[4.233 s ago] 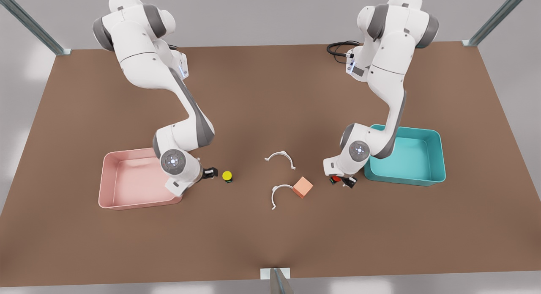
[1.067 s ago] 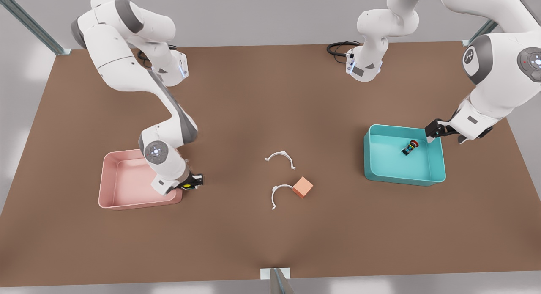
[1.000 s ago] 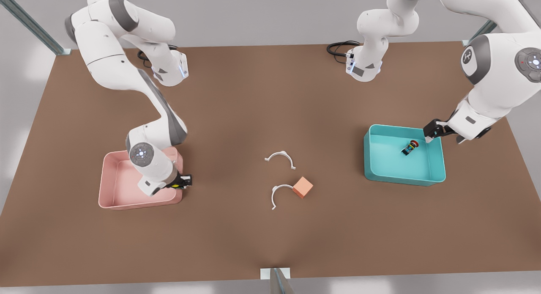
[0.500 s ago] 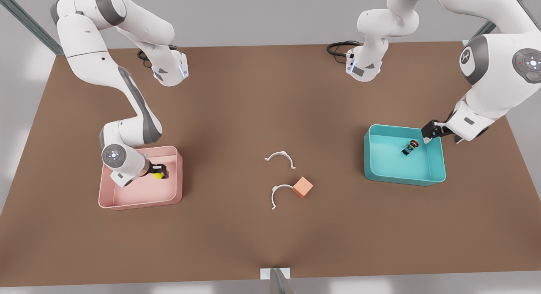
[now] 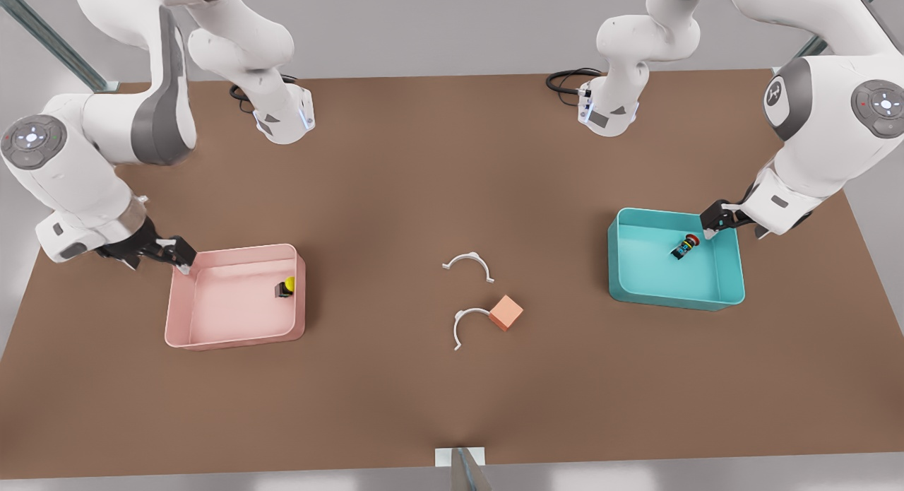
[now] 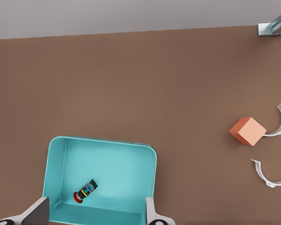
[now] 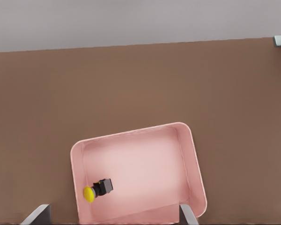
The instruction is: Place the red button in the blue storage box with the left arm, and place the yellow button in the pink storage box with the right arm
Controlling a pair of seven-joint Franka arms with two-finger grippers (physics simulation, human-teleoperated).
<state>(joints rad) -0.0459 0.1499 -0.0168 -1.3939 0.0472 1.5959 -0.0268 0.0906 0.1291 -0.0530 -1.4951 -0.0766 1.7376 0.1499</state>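
red button [image 5: 686, 246]: I see it lying on its side inside the blue storage box [image 5: 639, 293], near the far wall.
yellow button [image 5: 285, 287]: tipped over in the pink storage box [image 5: 185, 331], close to the wall on the front view's right.
left gripper [image 5: 715, 220]: above the blue box's far corner, fingers spread, nothing between them.
right gripper [image 5: 176, 254]: by the pink box's far corner on the front view's left, fingers apart, nothing held.
open room: bare table [image 5: 424, 159] between the boxes; mid-table holds an orange cube [image 5: 506, 312] touching one of two white clips [image 5: 467, 261].
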